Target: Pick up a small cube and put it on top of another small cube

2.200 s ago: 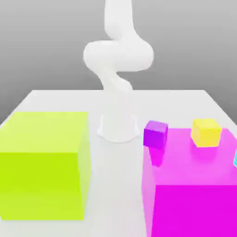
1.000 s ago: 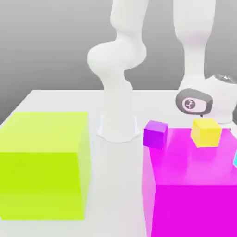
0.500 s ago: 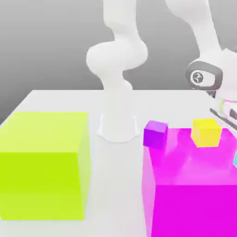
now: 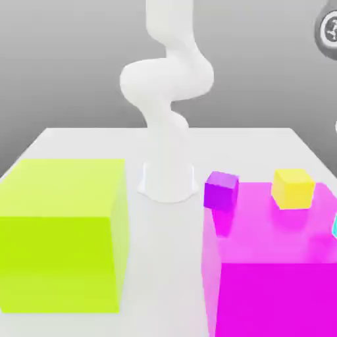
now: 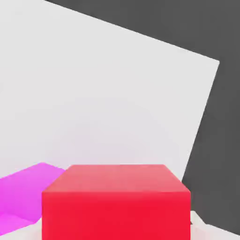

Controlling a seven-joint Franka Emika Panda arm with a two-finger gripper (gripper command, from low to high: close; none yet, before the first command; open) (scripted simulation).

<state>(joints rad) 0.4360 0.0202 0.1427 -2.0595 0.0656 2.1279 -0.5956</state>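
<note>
In the hand view a red cube sits very close, between pale fingers at its lower corners; my gripper is shut on it, well above the white table. In the exterior view a small yellow cube rests on top of the big magenta block. A small purple cube sits at that block's far corner on the exterior view's left. A sliver of a cyan cube shows at the right edge. A wrist joint of my arm is in the top right corner.
A big lime-green block stands on the exterior view's left of the table. The arm's white base rises between the two blocks at the back. A corner of the magenta block shows in the hand view.
The arm's hand has risen and swung off toward the exterior view's upper right, so just the wrist joint is left in the corner. The yellow and purple cubes have not moved.
</note>
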